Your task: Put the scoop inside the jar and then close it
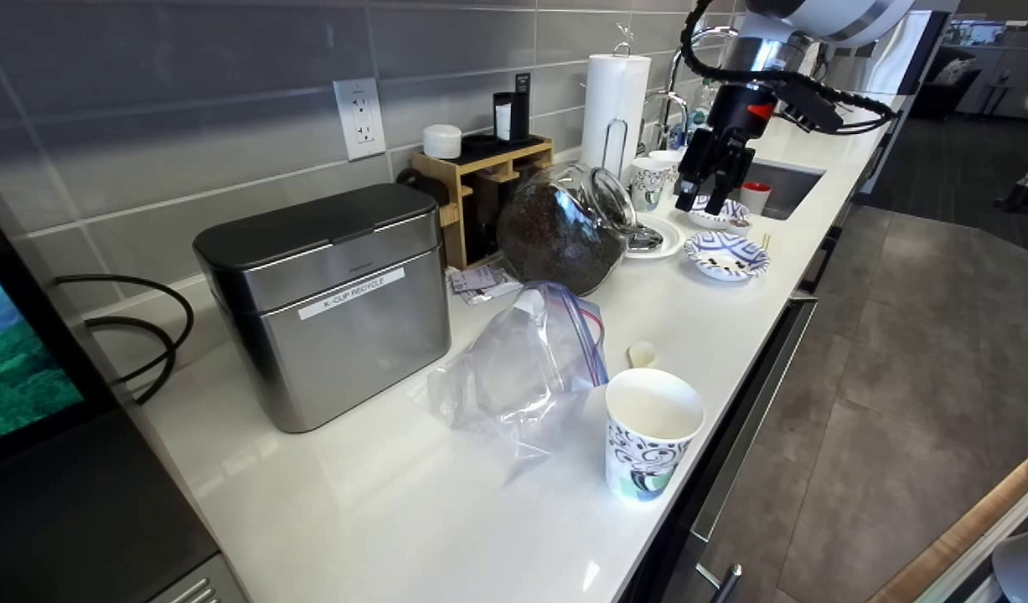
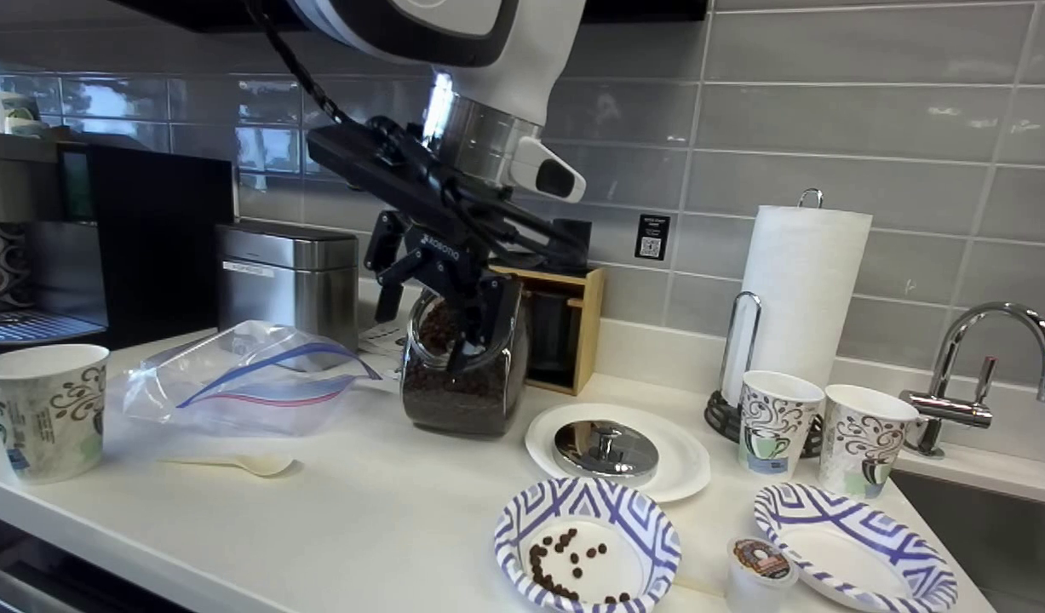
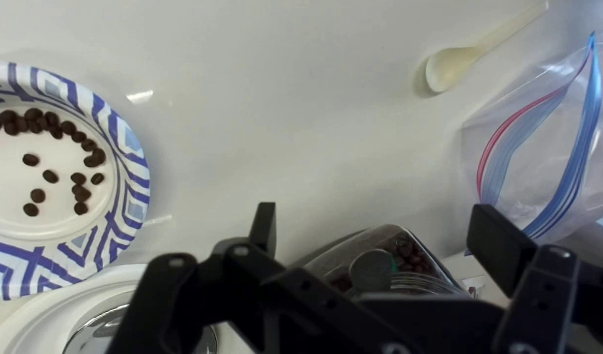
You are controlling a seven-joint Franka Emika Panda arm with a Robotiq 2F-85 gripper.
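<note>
A cream, spoon-shaped scoop (image 2: 262, 464) lies on the counter beside the plastic bag; the wrist view also has the scoop (image 3: 448, 69) at upper right. The glass jar (image 2: 462, 400), holding dark coffee beans, has an uncovered round mouth facing obliquely outward. A chrome lid (image 2: 583, 449) with a small knob rests on a white plate beside the jar. My gripper (image 2: 427, 328) hangs above and in front of the jar, partly covering it in that exterior view. Seen from the wrist, the gripper (image 3: 375, 216) is open wide with nothing between its fingers. A dark round shape at the jar (image 3: 377, 235) is unclear.
A clear zip bag (image 1: 522, 360) sits near the scoop, and a paper cup (image 1: 648, 469) stands at the counter edge. A patterned bowl (image 2: 518, 515) with several beans is in front of the white plate (image 2: 694, 466). Behind the jar is a wooden organizer (image 2: 588, 332).
</note>
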